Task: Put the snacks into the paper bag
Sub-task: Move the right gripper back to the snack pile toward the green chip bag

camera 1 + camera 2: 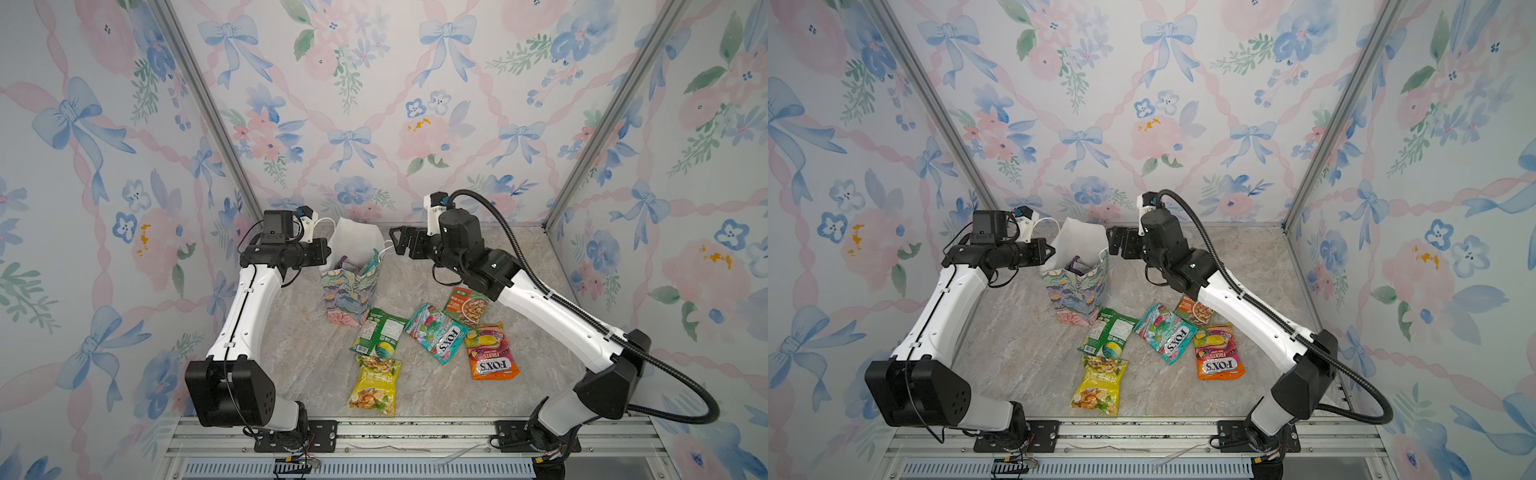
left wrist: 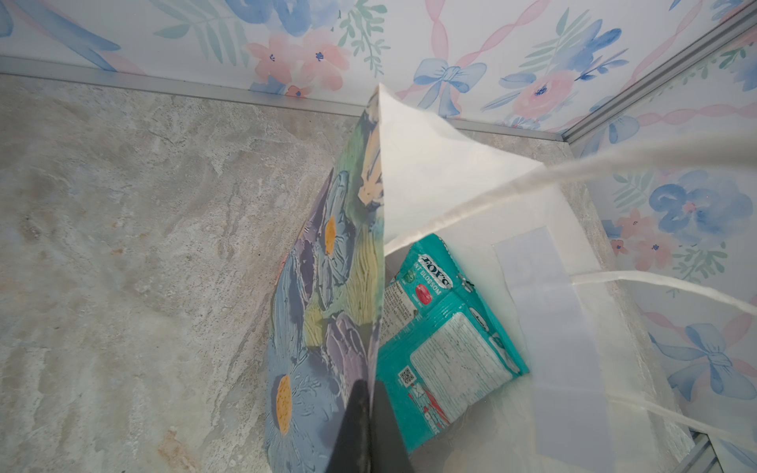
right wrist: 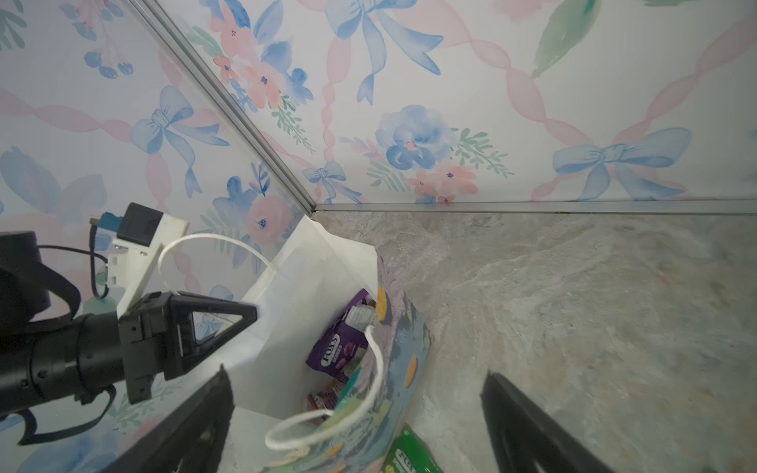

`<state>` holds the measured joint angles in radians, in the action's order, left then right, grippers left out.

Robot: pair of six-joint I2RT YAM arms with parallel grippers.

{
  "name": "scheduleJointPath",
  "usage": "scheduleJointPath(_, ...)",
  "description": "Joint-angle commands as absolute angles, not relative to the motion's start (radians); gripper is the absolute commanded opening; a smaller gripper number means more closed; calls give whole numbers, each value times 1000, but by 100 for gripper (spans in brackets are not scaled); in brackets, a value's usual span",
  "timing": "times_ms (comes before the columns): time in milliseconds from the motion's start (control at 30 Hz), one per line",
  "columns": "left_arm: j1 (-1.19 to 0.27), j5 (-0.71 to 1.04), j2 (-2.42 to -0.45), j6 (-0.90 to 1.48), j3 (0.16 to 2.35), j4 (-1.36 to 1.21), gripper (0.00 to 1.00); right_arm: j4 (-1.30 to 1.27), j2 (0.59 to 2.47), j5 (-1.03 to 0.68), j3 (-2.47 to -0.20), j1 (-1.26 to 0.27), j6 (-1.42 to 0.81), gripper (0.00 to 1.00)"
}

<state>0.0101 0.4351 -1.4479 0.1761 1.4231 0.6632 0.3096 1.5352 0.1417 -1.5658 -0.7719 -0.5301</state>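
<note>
Desk point(image 1: 291, 353): marbled top, walled on three sides.

Paper bag point(image 1: 351, 291): upright near the back edge, a little left of centre, mouth open.

Snacks loose on the desk, five, between the bag and the front edge:
- teal FOX'S pack point(image 1: 436, 334), centre
- orange FOX'S pack point(image 1: 492, 357), just right of it
- green pack point(image 1: 378, 332), at the bag's foot
- yellow chip pack point(image 1: 376, 384), nearest the front edge, its top under the green one
- nut pack point(image 1: 465, 305), partly under the right forearm

In the bag: purple FOX'S pack point(image 3: 336, 352) and another teal pack point(image 2: 442, 348). Anything deeper is hidden.

Left pincer point(image 3: 254, 313): clamped tight on the bag's wall at the rim, holding the mouth open.

Right pincer point(image 1: 395, 241): jaws spread wide, nothing between them, beside the bag's right rim.

Judgement: the task is partly done, and the right arm is between packets. The next move calls for a descent onto a loose pack, probably the teal or nut one. Flat glossy film needs an edge pinch.
</note>
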Motion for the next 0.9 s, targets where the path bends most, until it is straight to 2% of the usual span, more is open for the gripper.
scheduleJointPath(0,16,448,-1432,161,1419,664,0,409,1448,147,-1403,-757,-500,97)
scheduleJointPath(300,15,448,-1441,162,1417,664,0,536,1347,-40,-1074,-614,-592,100)
scheduleJointPath(567,15,440,-1447,165,1417,664,0,427,1328,-178,-812,-543,-745,91)
scheduleJointPath(867,17,439,-1449,164,1416,663,0,303,1325,-190,-662,-525,-866,85)
